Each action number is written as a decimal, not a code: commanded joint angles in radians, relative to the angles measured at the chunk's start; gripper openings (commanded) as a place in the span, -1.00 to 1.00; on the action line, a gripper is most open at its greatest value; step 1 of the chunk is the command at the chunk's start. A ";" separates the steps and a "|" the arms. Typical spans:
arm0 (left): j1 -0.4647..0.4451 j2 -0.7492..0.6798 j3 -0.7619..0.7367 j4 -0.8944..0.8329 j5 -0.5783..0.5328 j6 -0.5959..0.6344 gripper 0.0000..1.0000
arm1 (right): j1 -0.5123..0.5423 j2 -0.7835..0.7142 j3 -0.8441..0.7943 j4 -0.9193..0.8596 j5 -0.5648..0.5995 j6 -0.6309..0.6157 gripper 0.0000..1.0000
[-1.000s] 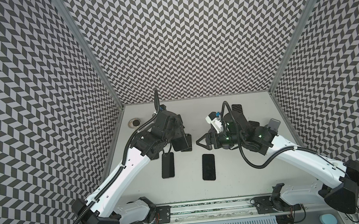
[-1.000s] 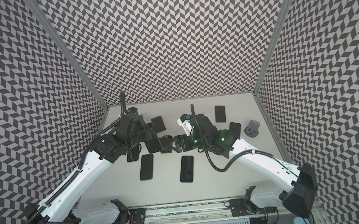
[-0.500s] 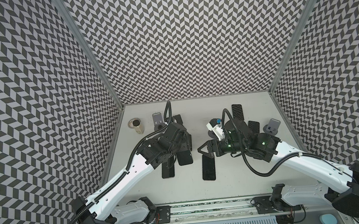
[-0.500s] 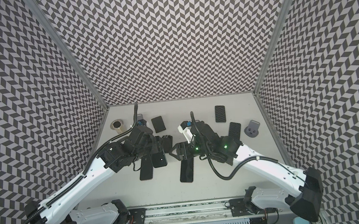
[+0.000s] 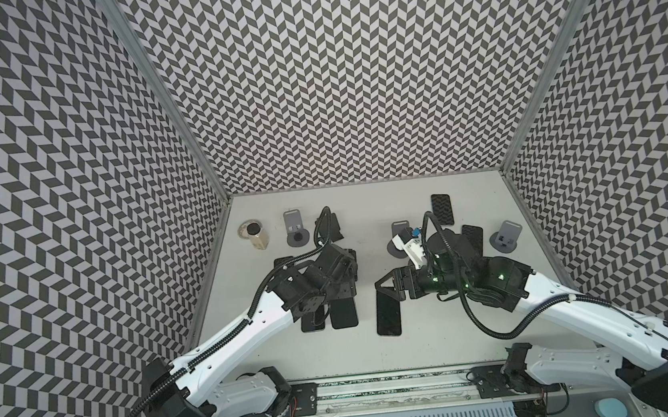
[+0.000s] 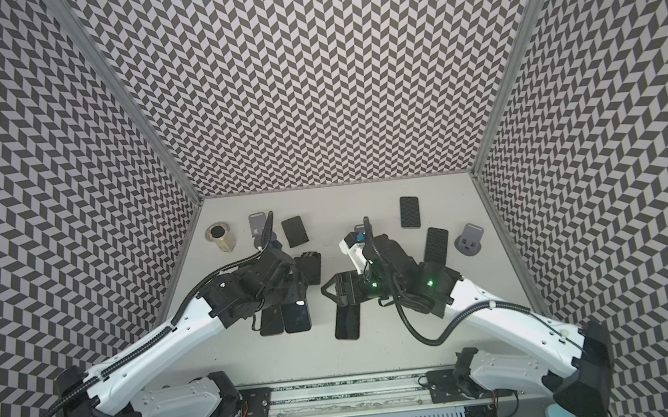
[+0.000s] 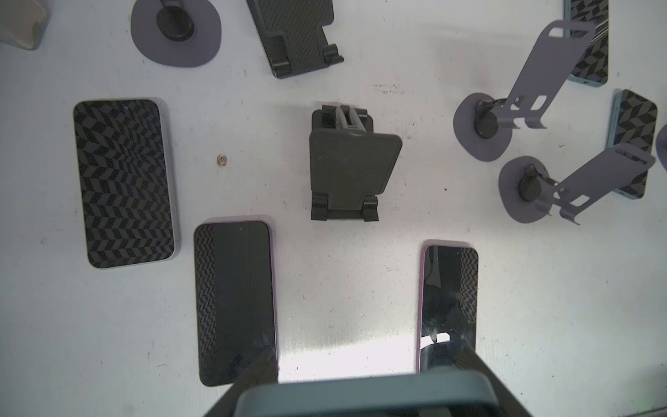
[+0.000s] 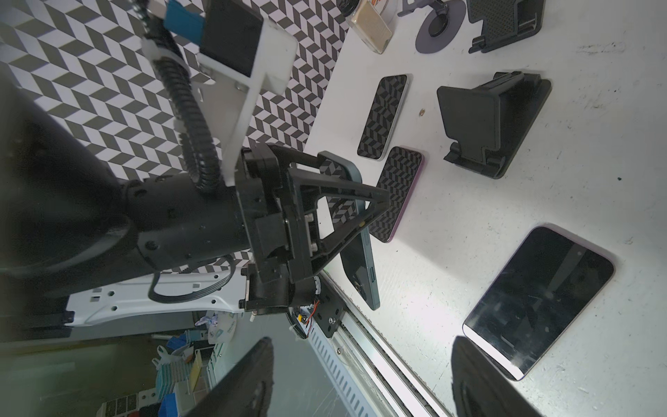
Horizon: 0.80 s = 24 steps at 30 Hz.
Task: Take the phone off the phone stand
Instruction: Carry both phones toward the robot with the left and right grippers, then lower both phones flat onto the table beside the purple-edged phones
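Note:
My left gripper (image 5: 343, 298) is shut on a dark phone (image 8: 359, 234) with a teal-grey rim. It grips the phone by its long sides and holds it tilted above the table. In the left wrist view the phone's rim (image 7: 361, 395) lies between the fingers. In both top views this phone (image 6: 296, 315) hangs beside a purple-edged phone (image 5: 313, 322) that lies flat. The black folding phone stand (image 7: 352, 166) is empty and stands just beyond the held phone. My right gripper (image 8: 361, 382) is open with nothing in it, over the far end of another purple-edged phone (image 5: 388, 311).
Four grey round-base stands (image 5: 297, 234) (image 5: 398, 245) (image 5: 504, 239) and a second black stand (image 6: 295, 232) are empty further back. Patterned-screen phones (image 5: 442, 209) (image 5: 473, 238) lie at the back right and a silver one (image 7: 122, 180) on the left. A tan block (image 5: 254, 236) sits at the back left.
My left gripper has carried the phone away from the black stand toward the table's front. My right gripper has also drawn back toward the front and still holds nothing.

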 commanded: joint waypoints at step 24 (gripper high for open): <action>-0.016 0.022 -0.157 0.117 0.147 0.067 0.05 | 0.136 -0.019 -0.108 0.058 0.091 0.129 0.50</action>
